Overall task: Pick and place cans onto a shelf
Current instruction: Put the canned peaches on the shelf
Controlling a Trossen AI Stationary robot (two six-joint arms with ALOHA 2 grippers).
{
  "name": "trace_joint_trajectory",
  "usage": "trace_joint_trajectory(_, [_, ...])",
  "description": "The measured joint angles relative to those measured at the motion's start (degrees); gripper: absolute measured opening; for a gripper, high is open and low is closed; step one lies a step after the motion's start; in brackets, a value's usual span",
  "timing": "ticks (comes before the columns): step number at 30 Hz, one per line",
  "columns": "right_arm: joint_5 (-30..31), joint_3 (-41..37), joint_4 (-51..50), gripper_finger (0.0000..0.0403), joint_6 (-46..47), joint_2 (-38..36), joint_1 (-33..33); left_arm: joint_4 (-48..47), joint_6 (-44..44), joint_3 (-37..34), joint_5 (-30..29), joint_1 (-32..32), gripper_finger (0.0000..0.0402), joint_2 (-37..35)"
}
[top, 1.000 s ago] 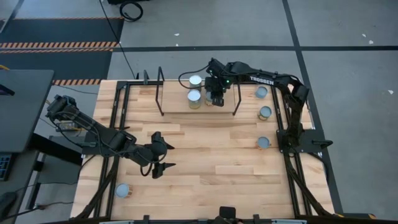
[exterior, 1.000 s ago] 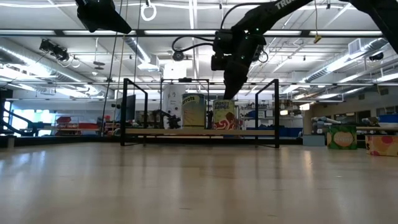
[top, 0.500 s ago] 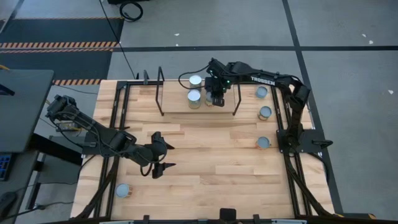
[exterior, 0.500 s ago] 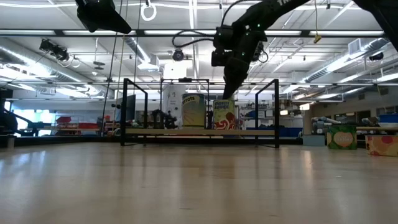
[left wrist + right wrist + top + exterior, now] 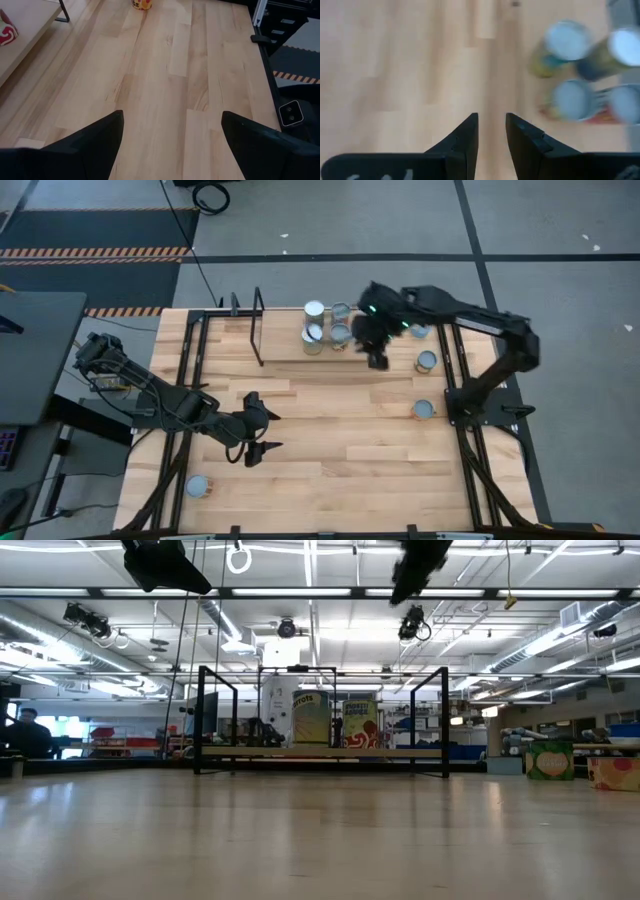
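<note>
My right claw hangs above the shelf's front edge near its right end, fingers narrowed to a slim gap with nothing between them. Just beside it, four cans stand clustered on the shelf, towards the table's far edge. Three more cans sit along the table's right edge, and one can waits near the front left corner. My left claw hovers over the table's left-middle area, fingers spread wide and empty. A person shows far back in the room in the low view.
</note>
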Motion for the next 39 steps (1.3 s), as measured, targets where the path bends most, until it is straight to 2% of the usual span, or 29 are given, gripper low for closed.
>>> trace_joint_trajectory(4, [2.5, 0.0, -6.5, 0.0105, 12.0, -4.9, 11.5, 0.0, 0.0, 0.0, 0.0, 0.0, 0.0341, 0.0])
trace_joint_trajectory(10, [16.2, -3.4, -18.3, 0.0105, 36.5, -10.5, 30.0, 0.0, 0.0, 0.0, 0.0, 0.0, 0.0341, 0.0])
trace_joint_trajectory(13, [20.1, -10.8, -19.4, 0.0111, 48.8, -13.7, 37.5, 0.0, 0.0, 0.0, 0.0, 0.0, 0.0341, 0.0])
trace_joint_trajectory(16, [19.5, -20.5, -16.8, 0.0131, 58.7, -17.1, 41.6, 0.0, 0.0, 0.0, 0.0, 0.0, 0.0341, 0.0])
trace_joint_trajectory(19, [17.9, -30.9, -12.0, 0.0166, 64.6, -20.2, 43.1, 0.0, 0.0, 0.0, 0.0, 0.0, 0.0341, 0.0])
trace_joint_trajectory(22, [16.2, -38.8, -6.9, 0.0213, 65.8, -23.1, 41.3, 0.0, 0.0, 0.0, 0.0, 0.0, 0.0341, 0.0])
trace_joint_trajectory(25, [16.7, -43.3, -4.9, 0.0267, 63.6, -26.1, 36.6, 0.0, 0.0, 0.0, 0.0, 0.0, 0.0341, 0.0])
trace_joint_trajectory(28, [18.0, -46.0, -5.1, 0.0322, 58.4, -28.9, 29.4, 0.0, 0.0, 0.0, 0.0, 0.0, 0.0341, 0.0])
trace_joint_trajectory(32, [18.4, -48.2, -6.1, 0.0381, 46.6, -31.2, 16.9, 0.0, 0.0, 0.0, 0.0, 0.0, 0.0341, 0.0])
trace_joint_trajectory(35, [18.8, -48.7, -5.6, 0.0396, 34.8, -31.3, 7.7, 0.0, 0.0, 0.0, 0.0, 0.0, 0.0341, 0.0])
trace_joint_trajectory(39, [18.2, -49.6, -4.0, 0.0387, 21.8, -31.3, -3.0, 0.0, 0.0, 0.0, 0.0, 0.0, 0.0341, 0.0])
